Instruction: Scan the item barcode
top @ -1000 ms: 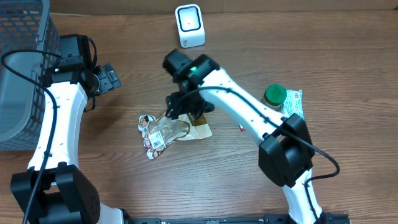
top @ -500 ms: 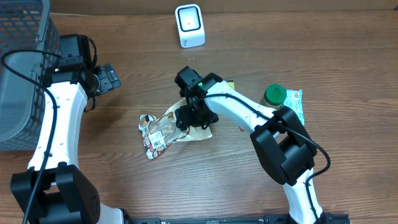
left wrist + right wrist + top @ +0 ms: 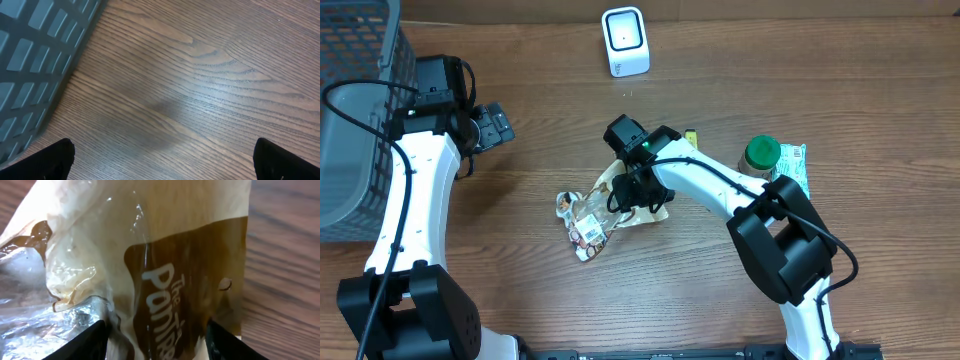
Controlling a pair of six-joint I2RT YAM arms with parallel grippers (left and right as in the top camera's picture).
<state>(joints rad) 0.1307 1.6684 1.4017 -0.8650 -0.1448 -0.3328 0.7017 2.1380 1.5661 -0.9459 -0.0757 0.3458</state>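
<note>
The item is a crinkly snack bag [image 3: 588,222], clear and tan with a brown printed panel, lying at the table's middle. A white label end with a barcode [image 3: 588,237] points toward the front left. My right gripper [image 3: 632,197] is down on the bag's right half. In the right wrist view the bag [image 3: 150,255] fills the gap of the gripper [image 3: 156,330], and both fingers press against its sides. The white scanner [image 3: 624,41] stands at the far edge. My left gripper [image 3: 498,125] hovers open over bare wood [image 3: 162,160] at the left, holding nothing.
A grey mesh basket [image 3: 355,120] fills the far left corner, and its wall [image 3: 30,60] shows beside the left gripper. A green-lidded jar [image 3: 762,153] and a green-white packet [image 3: 792,165] sit at the right, behind the right arm.
The right gripper came down onto the bag and narrowed around it. The bag's label end shifted right and toward the front. The left arm stayed still.
</note>
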